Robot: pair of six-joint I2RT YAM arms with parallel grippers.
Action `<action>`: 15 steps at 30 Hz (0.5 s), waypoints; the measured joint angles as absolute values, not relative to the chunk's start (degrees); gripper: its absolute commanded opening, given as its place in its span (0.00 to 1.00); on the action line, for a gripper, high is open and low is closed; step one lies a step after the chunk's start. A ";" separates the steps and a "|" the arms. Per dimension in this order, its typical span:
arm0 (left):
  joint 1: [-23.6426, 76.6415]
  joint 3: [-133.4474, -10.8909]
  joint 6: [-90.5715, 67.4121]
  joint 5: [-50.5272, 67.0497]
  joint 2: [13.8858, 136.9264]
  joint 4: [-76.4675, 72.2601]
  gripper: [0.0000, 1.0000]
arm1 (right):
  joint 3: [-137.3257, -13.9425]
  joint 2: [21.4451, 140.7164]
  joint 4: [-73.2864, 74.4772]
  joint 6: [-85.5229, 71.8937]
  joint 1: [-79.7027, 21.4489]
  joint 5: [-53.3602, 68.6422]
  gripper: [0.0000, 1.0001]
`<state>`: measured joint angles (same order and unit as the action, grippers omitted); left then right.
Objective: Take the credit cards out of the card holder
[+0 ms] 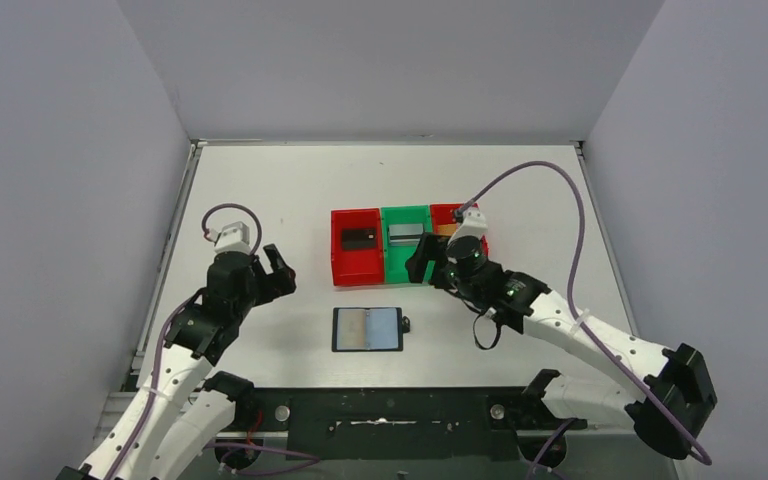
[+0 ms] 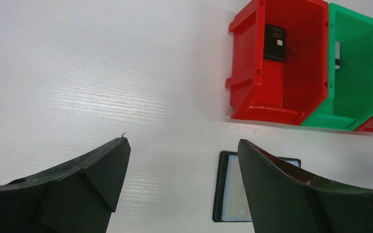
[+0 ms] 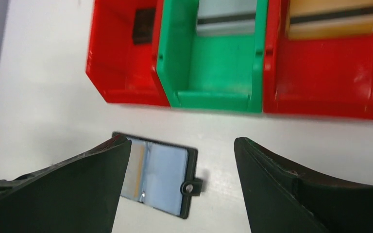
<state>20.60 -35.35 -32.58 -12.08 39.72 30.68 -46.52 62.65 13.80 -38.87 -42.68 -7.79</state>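
The card holder lies open and flat on the table in front of the bins, its bluish inner pockets up and its small tab to the right; it also shows as the card holder and the card holder. A black credit card lies in the left red bin. A silver card with a dark stripe is in the green bin, and a gold card in the right red bin. My right gripper hovers open over the bins' front edge, empty. My left gripper is open and empty, left of the bins.
The three bins stand joined in a row at mid-table. A purple cable loops above the right arm. Grey walls enclose the table on three sides.
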 measured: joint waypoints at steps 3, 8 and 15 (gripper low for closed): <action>20.56 -35.35 -32.84 -13.26 38.33 30.70 0.83 | -43.90 63.99 16.86 -45.93 -49.87 -13.98 0.81; 20.49 -35.35 -33.34 -14.76 36.84 30.70 0.83 | -44.10 70.78 18.61 -54.94 -62.19 -21.41 0.76; 20.40 -35.35 -33.85 -15.94 36.69 30.79 0.83 | -55.88 87.99 22.59 -58.89 -67.79 -25.36 0.65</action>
